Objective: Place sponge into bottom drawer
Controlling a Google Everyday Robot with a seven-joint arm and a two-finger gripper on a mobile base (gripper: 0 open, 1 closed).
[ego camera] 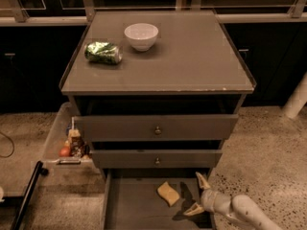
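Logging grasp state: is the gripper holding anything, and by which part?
Nothing is held. The gripper is open over the bottom drawer; the sponge lies on the drawer floor beside it, clear of both fingers.

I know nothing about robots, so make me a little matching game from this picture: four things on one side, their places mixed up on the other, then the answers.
Things:
1. sponge
2. white bowl
3. green can
4. gripper

Places:
A. lying on its side on the cabinet top, left of the bowl
B. on the floor of the bottom drawer
C. open, over the drawer's right side, right of the sponge
D. upright near the back of the cabinet top

Pairs: 1-B, 2-D, 3-A, 4-C
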